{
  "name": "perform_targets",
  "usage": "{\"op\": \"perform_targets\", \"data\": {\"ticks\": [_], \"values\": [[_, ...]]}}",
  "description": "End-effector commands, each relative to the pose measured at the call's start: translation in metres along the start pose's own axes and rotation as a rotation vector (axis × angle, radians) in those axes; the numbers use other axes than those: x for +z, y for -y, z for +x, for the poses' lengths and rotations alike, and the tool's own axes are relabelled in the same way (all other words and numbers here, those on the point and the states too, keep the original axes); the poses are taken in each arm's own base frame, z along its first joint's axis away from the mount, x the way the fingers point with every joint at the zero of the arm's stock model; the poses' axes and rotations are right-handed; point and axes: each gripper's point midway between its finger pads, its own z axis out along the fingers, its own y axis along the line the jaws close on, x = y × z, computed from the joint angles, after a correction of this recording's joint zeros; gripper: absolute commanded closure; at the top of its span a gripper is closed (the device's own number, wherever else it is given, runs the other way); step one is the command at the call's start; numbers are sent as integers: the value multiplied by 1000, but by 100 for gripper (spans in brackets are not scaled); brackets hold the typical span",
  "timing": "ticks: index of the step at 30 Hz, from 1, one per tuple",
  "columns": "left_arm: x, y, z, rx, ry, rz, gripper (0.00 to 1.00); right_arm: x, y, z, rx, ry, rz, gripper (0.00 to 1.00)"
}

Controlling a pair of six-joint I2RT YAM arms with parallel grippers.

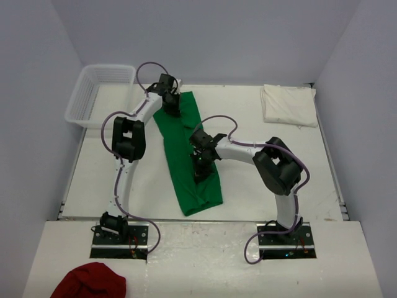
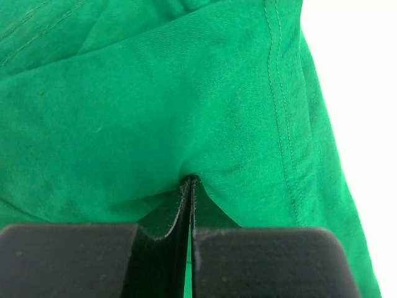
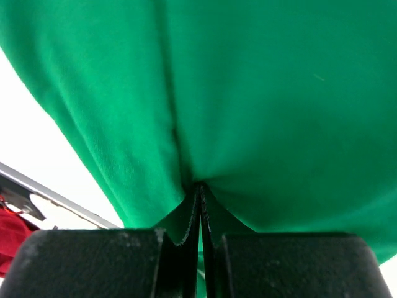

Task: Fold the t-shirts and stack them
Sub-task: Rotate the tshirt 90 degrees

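Mid-fold: both jaws clamped on the green shirt (image 1: 192, 192), cloth puckered right at the tips; right one's toward the near end. Next: lift together, fold far end over w/o slipping.

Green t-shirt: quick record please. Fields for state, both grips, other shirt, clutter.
green t-shirt: long narrow strip, diagonal across mid-table
left fingers: shut on its far end
right fingers: shut on it toward its near end
cream t-shirt: folded, far right corner, apart
white basket: far left corner
dark red cloth: near edge, left side
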Motion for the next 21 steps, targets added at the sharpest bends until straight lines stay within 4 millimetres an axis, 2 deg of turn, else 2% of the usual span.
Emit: {"op": "perform_targets", "data": {"ticks": [1,5,8,13,15,16,17,18,19,20,21], "values": [[49,17,27,104,-48,77,99,24,2,22,-25,-97,73,100],[60,35,22,141,-21,146,96,36,-16,16,-56,-119,57,100],[64,45,17,133,2,204,96,43,-38,5,-77,-114,19,100],[71,61,20,160,15,258,94,51,-48,-5,-95,-120,22,100],[73,57,20,168,26,229,95,51,-49,-9,-103,-112,31,100],[67,53,12,172,54,194,95,50,-48,-10,-110,-111,35,100],[68,48,19,168,44,171,94,50,-48,-11,-115,-106,42,100],[65,46,13,172,68,153,93,50,-45,-11,-117,-104,54,100],[54,44,3,175,98,125,92,46,-45,-12,-123,-93,54,100],[53,40,6,168,94,104,92,45,-41,-9,-122,-95,64,100],[48,38,1,164,116,90,91,43,-40,-11,-127,-75,72,100]]}}
